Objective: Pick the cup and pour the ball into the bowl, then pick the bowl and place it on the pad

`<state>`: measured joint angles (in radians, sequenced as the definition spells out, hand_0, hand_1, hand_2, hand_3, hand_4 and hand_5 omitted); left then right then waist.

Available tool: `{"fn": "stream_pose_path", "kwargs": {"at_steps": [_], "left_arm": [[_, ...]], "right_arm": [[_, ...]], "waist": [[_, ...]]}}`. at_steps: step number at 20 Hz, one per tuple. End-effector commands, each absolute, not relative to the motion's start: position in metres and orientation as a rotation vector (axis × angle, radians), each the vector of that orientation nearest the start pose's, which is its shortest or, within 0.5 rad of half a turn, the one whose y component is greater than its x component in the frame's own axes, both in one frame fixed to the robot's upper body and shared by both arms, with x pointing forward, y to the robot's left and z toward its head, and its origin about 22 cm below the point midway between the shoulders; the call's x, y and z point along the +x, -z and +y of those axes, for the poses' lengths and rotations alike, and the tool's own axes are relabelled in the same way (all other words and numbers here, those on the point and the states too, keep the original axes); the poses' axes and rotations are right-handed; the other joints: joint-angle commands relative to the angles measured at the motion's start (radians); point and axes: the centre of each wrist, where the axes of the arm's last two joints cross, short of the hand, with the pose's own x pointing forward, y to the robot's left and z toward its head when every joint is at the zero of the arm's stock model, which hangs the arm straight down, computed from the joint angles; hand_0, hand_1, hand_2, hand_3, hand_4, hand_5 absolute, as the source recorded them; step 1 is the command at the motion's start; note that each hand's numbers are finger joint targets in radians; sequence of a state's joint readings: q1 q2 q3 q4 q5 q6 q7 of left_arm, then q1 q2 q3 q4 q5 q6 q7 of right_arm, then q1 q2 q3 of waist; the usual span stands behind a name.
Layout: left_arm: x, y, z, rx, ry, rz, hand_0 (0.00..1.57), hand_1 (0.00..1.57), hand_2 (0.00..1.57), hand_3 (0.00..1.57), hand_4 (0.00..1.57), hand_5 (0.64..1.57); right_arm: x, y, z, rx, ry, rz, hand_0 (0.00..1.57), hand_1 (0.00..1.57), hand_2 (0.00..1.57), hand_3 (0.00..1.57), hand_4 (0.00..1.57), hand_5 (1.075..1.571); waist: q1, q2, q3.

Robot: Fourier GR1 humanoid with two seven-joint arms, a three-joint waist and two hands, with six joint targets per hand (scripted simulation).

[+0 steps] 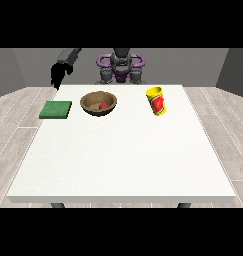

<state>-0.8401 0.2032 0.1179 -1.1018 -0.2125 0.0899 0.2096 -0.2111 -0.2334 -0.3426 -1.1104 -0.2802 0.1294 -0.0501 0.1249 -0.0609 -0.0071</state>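
A brown wooden bowl (pixel 98 103) stands on the white table (pixel 123 155) near its far edge, with a small red ball (pixel 103 106) inside it. A yellow cup (pixel 156 101) with a red label is tilted, its top leaning left, to the bowl's right. A flat green pad (pixel 56 109) lies left of the bowl. The hand at the view's left (pixel 58 74) hangs raised above the table's far left corner, fingers pointing down and relaxed, holding nothing. No hand shows at the view's right.
The robot's torso (pixel 121 67) stands behind the table's far edge. A grey plank floor surrounds the table on all sides.
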Motion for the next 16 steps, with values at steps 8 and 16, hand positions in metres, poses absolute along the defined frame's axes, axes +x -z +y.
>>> {"fn": "stream_pose_path", "kwargs": {"at_steps": [8,16], "left_arm": [[0.397,-0.201,0.321,0.053,0.187,-1.809,0.0,0.0,0.0,0.0,1.04,1.558],[0.374,-0.221,0.366,0.059,0.16,-1.804,0.0,0.0,0.0,0.0,1.01,1.535]], "right_arm": [[0.273,0.077,-0.31,-0.013,0.388,-1.502,0.0,0.0,0.0,0.0,0.72,1.566],[0.283,0.094,-0.311,0.006,0.354,-1.472,0.0,0.0,0.0,0.0,0.56,1.56]], "waist": [[0.044,0.149,0.0074],[0.013,0.156,0.0078]]}}
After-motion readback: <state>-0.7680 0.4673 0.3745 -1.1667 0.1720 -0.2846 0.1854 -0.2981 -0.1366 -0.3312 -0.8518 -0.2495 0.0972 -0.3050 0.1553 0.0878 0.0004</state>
